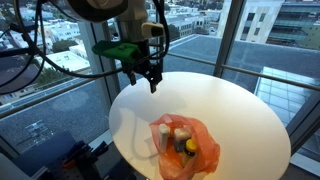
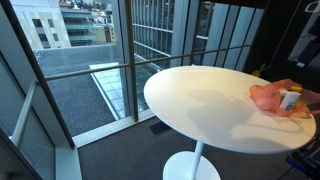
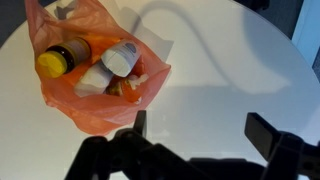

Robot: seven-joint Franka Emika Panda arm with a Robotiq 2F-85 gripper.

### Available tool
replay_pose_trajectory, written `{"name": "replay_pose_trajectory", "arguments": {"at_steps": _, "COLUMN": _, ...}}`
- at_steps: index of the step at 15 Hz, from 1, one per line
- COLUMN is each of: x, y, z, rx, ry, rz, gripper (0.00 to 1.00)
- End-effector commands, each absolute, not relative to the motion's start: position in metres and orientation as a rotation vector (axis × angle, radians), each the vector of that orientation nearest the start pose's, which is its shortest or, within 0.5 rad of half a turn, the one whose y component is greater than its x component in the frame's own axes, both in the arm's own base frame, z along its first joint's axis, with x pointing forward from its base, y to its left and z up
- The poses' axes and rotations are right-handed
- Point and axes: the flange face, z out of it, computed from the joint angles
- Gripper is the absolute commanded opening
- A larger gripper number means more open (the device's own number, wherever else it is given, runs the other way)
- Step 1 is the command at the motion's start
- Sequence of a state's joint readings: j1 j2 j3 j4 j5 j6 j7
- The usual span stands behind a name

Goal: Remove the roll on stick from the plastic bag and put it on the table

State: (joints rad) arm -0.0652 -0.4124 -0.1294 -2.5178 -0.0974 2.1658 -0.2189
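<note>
An orange plastic bag (image 3: 90, 100) lies open on the round white table (image 3: 230, 70); it also shows in both exterior views (image 1: 200, 155) (image 2: 268, 97). Inside it are a bottle with a yellow cap (image 3: 55, 62), a white stick-like container with a grey end (image 3: 122, 58), and another white item (image 3: 94, 82). I cannot tell which white item is the roll on stick. My gripper (image 3: 205, 130) is open and empty. It hangs above the bare table beside the bag, and in an exterior view (image 1: 150, 78) it is over the table's far edge.
The table stands next to floor-to-ceiling windows (image 2: 90, 60) with a railing outside. The table's rim (image 1: 115, 110) is close to the glass. The robot's arm and cables (image 1: 60, 40) fill the upper left of an exterior view.
</note>
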Motion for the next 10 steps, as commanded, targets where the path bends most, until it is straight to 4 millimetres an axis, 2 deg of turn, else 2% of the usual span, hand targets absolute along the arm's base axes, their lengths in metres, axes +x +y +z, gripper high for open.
{"name": "replay_pose_trajectory", "arguments": {"at_steps": 1, "x": 0.414, "y": -0.105, "z": 0.424, "rx": -3.215, "ry": -0.137, "rz": 0.023, "gripper": 1.0}}
{"name": "replay_pose_trajectory", "arguments": {"at_steps": 2, "x": 0.414, "y": -0.108, "z": 0.421, "rx": -3.226, "ry": -0.125, "rz": 0.036, "gripper": 1.0}}
{"name": "replay_pose_trajectory", "arguments": {"at_steps": 3, "x": 0.408, "y": -0.097, "z": 0.42, "rx": -3.204, "ry": -0.124, "rz": -0.012, "gripper": 1.0}}
{"name": "replay_pose_trajectory", "arguments": {"at_steps": 10, "x": 0.41, "y": -0.105, "z": 0.411, "rx": -3.216, "ry": -0.122, "rz": 0.007, "gripper": 1.0}}
